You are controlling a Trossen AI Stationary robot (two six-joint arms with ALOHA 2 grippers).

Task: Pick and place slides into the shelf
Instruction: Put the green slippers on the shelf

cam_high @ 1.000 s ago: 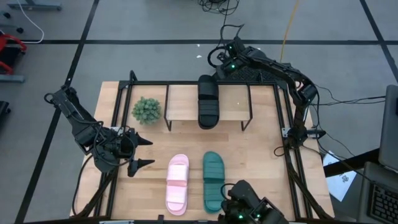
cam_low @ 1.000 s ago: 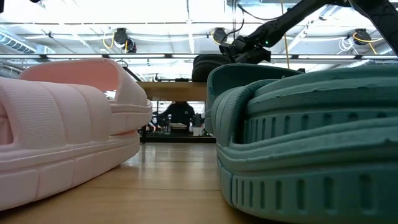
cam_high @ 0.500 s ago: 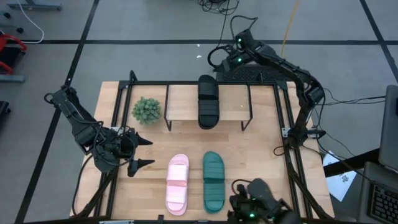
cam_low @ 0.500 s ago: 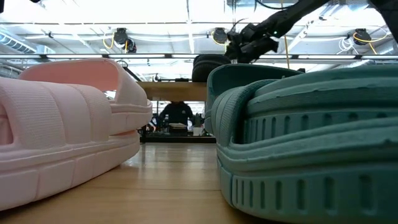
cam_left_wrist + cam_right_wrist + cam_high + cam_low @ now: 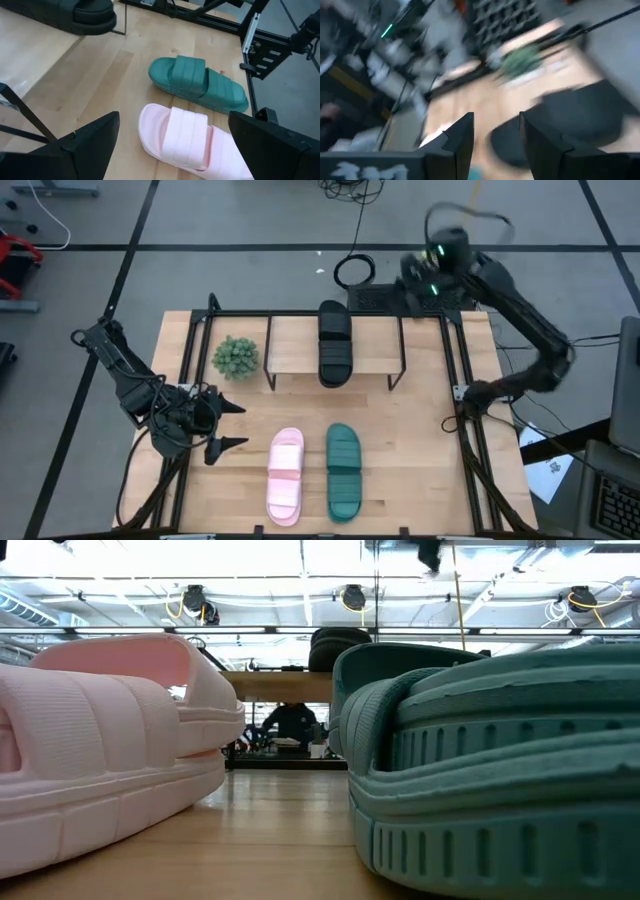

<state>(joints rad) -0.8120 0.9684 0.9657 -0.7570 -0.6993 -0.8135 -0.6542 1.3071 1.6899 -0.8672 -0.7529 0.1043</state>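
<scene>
- High view: the black slide (image 5: pixel 335 343) is seen lying on the shelf (image 5: pixel 290 345), its toe hanging over the front edge. At six o'clock from it, the pink slide (image 5: pixel 284 476) and teal slide (image 5: pixel 343 471) are laid side by side on the table (image 5: pixel 420 430). The left gripper (image 5: pixel 228 425) is parked at nine o'clock of the pink slide, fingers spread, empty. The right gripper (image 5: pixel 432 268) is found beyond the shelf's far right corner.
- Low view: the pink slide (image 5: pixel 100 750) and teal slide (image 5: pixel 490 760) fill the foreground.
- Right wrist view: the right fingers (image 5: pixel 457 137) are seen parted, with nothing between them.
</scene>
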